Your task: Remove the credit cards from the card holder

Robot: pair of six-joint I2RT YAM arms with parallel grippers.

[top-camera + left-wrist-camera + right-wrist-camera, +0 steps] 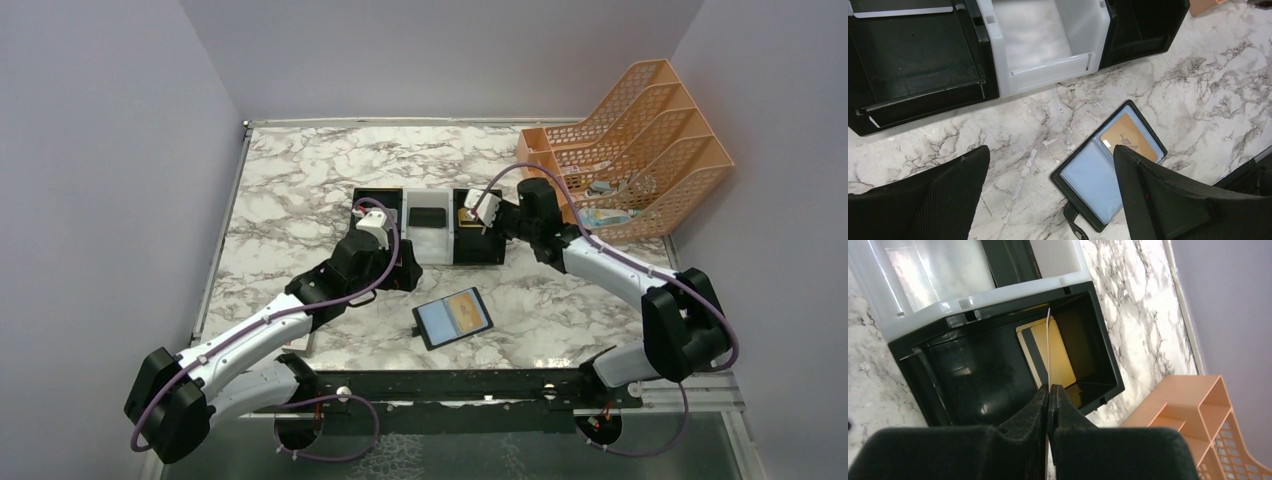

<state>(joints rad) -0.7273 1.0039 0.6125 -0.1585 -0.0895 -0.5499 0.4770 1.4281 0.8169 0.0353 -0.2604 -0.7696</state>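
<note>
Right wrist view: a thin card (pixel 1048 350) is pinched edge-on by the right gripper (pixel 1049 389) over the black end box of the tray (pixel 1100 347), where a striped card (pixel 1060 357) is laid flat. The left gripper (pixel 1050 155) is spread wide and empty above the table (pixel 1198 75). The holder (pixel 1088 180) is laid open near the tray, with a gold card (pixel 1128 140) seen in one pocket.
</note>
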